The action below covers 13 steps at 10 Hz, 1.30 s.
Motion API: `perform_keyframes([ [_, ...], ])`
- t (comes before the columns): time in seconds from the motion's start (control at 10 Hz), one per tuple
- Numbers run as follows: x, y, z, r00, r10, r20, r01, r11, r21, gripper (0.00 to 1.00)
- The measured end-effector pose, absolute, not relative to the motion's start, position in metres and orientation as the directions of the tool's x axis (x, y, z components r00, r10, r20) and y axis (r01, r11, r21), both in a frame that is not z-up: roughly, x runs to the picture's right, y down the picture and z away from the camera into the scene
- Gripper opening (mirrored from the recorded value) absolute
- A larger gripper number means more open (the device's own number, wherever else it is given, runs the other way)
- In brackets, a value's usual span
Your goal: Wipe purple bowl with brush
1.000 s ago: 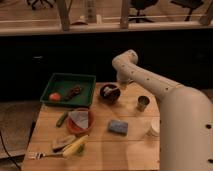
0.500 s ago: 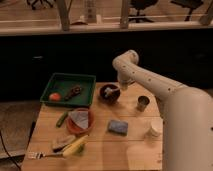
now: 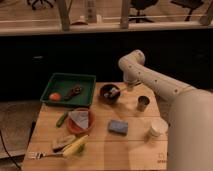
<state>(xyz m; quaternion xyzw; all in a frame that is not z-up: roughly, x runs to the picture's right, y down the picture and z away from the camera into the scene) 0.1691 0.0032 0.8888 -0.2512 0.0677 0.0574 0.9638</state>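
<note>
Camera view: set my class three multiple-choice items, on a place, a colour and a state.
1. Where is the round, glossy dark purple bowl? A) right of the green rectangular tray B) inside that tray C) left of that tray
2. What colour is the rectangular sponge? A) yellow B) blue C) red
3. The small pale brush is: A) lying in the tray B) lying on the sponge C) reaching into the bowl
Key: 1 A, the bowl sits past the tray's right wall. 2 B, its top is plainly blue. 3 C, its pale end shows inside the bowl, with the gripper at the bowl's right rim.
</note>
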Motion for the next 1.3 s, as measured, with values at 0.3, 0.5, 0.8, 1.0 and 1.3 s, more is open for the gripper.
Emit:
perform_keyframes([
  [0.3, 0.168, -0.009, 0.896, 0.982, 0.084, -0.168, -0.155, 0.868, -0.472, 0.04],
  [0.5, 0.144, -0.021, 0.902, 0.989, 0.059, -0.134, -0.116, 0.874, -0.472, 0.04],
  [0.8, 0.123, -0.020, 0.893, 0.998, 0.018, -0.065, -0.047, 0.876, -0.481, 0.04],
  [1.0, 0.123, -0.010, 0.879, 0.999, 0.009, -0.037, -0.025, 0.875, -0.484, 0.04],
  [1.3, 0.139, 0.008, 0.862, 0.999, -0.003, -0.043, -0.019, 0.862, -0.506, 0.04],
])
